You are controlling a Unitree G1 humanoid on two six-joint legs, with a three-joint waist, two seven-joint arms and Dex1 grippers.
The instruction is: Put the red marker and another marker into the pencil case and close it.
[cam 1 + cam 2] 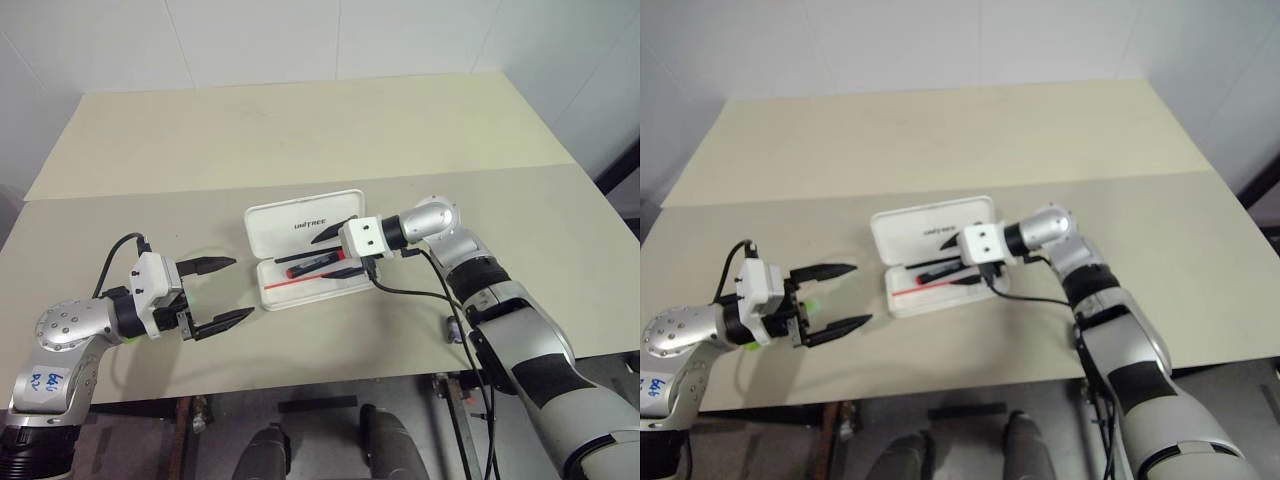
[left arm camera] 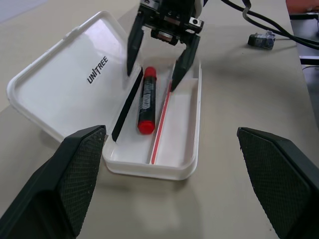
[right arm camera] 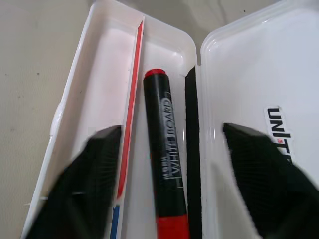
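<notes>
Now that the red marker (image 2: 146, 100) lies in the open pencil case (image 2: 185, 167) right under my right gripper (image 2: 156, 59), whose fingers are apart and empty like my left gripper's (image 1: 222, 292), I must add the green marker (image 1: 811, 304) beside my left gripper and shut the lid.

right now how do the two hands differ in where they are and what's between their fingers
The right hand hangs over the open pencil case, fingers spread either side of the red marker lying in the tray. The left hand hovers over bare table beside the case, with nothing between its fingers. The right tips downward; the left points level. Both are open and grip nothing.
</notes>
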